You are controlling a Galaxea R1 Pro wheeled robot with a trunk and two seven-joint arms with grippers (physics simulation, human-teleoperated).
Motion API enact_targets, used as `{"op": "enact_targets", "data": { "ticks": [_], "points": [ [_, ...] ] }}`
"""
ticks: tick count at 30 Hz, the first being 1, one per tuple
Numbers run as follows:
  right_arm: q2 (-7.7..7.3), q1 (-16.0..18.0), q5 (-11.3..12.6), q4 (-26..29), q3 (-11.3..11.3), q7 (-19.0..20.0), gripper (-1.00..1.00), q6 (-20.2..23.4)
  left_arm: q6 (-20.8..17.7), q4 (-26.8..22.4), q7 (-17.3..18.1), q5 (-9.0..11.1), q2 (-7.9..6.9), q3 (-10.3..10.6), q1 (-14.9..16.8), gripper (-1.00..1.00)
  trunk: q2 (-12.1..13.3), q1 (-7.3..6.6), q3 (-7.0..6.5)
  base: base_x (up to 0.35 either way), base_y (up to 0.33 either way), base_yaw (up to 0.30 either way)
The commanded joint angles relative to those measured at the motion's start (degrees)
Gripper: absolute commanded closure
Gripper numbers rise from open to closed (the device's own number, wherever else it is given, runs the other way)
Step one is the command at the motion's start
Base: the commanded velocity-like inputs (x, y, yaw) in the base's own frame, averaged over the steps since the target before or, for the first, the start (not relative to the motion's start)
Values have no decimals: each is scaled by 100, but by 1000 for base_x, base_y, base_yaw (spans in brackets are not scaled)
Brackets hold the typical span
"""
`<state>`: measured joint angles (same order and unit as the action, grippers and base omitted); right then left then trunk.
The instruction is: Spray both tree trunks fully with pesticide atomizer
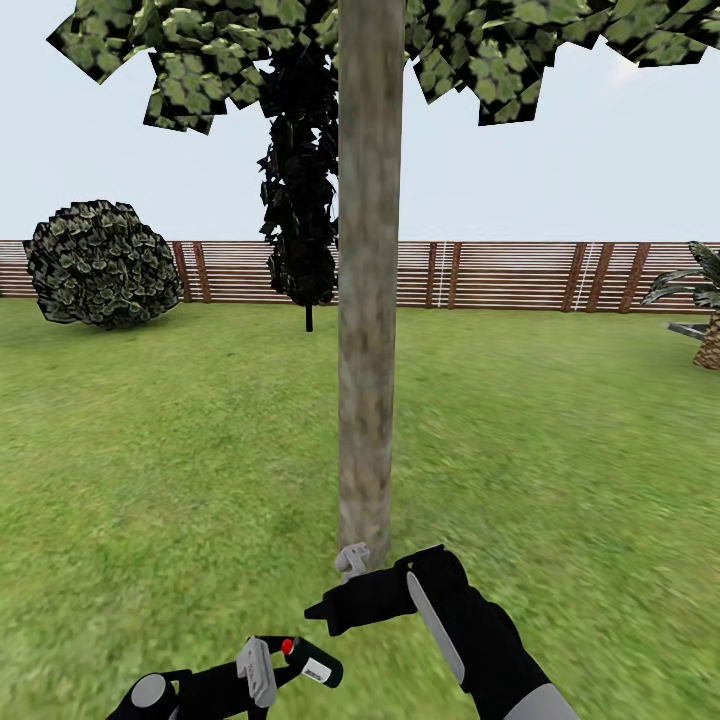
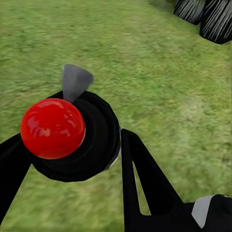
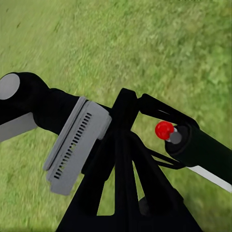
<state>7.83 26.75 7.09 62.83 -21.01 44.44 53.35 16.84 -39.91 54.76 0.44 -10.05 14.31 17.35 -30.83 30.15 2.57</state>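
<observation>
The pesticide atomizer [image 2: 72, 140] — a small black cylinder with a red button on top — looks rigid, light and smooth-sided, best taken around its body. It sits pinched between the left gripper [image 2: 67, 154] fingers. Ahead stands the tree trunk [image 1: 370, 300]; the right gripper [image 1: 335, 605] — I cannot tell its opening.

The tree's canopy top lies beyond the picture's edge.
</observation>
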Motion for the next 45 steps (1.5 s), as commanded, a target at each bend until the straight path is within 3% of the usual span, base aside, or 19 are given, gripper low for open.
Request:
{"op": "enact_targets", "data": {
  "ticks": [1,26,33,45],
  "points": [
    [0,6,56,2,-1,-31,100,45,21,-4,0,8,-6,19,6,100,-11,3,12,0,0,0],
    [17,6,68,-26,14,-370,100,70,21,-17,0,11,-6,19,6,100,-11,3,12,0,0,0],
    [32,6,79,-57,33,-673,100,70,21,-19,0,16,-6,19,7,100,-11,3,12,0,0,0],
    [73,6,82,-175,34,-716,100,70,21,-25,0,9,-4,19,6,100,-11,3,12,0,0,0]
  ]
}}
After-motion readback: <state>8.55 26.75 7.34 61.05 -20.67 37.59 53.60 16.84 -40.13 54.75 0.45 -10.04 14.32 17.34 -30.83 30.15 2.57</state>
